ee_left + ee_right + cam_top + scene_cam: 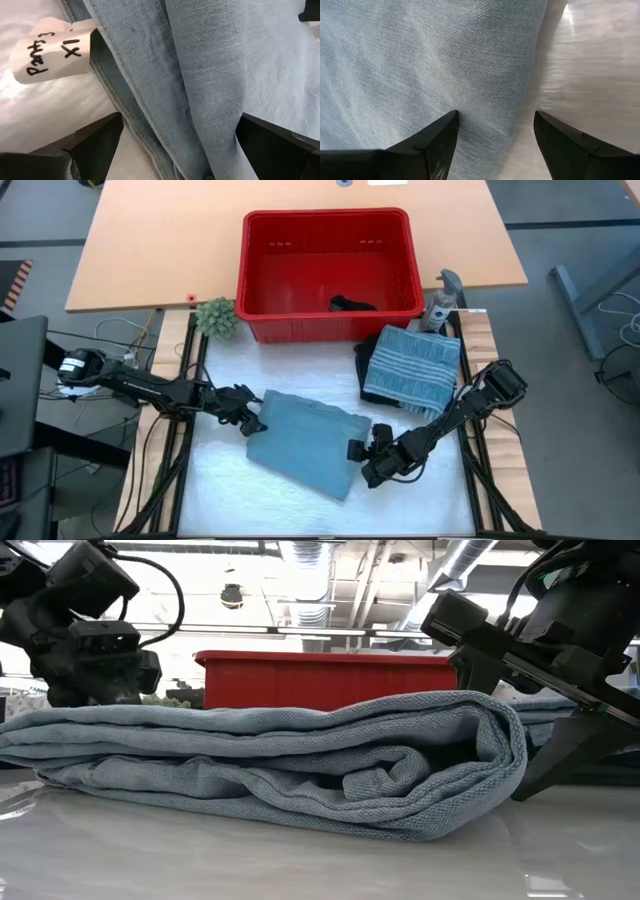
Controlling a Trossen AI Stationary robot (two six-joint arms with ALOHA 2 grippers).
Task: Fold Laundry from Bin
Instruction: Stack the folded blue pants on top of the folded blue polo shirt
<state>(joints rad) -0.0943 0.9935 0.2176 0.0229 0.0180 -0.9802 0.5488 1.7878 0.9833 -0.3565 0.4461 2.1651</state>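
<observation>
High view, laundry: we count one light blue denim garment (pixel 305 442) folded flat on the white worktop (pixel 215 480), one blue-grey striped cloth (pixel 412 366) folded on a dark garment (pixel 366 358) near the bin, and one black piece (pixel 352 305) left inside.
High view, bin: one red bin (pixel 327 272) sits at the far edge of the worktop, beside one small green plant (pixel 217 317); we judge it is kept clear of the folding area.
High view, arms: the left end effector (pixel 246 418) sits at the denim's left edge and the right end effector (pixel 372 450) at its right edge, one to each side, which we judge suits squaring or lifting the fold.

Low view, denim: the garment lies in several stacked layers with a rounded fold toward the right; both arms stand close behind it, the bin beyond.

Left wrist view, end effector: the fingers (pixel 95 145) stand wide, straddling the denim's seamed edge, gripping nothing.
Left wrist view, label: one paper tag (pixel 50 52) with handwriting lies beside the denim edge.

Right wrist view, end effector: the fingers (pixel 432 145) stand wide; one rests over denim, the other over bare worktop, so the edge lies between them, ungripped.
</observation>
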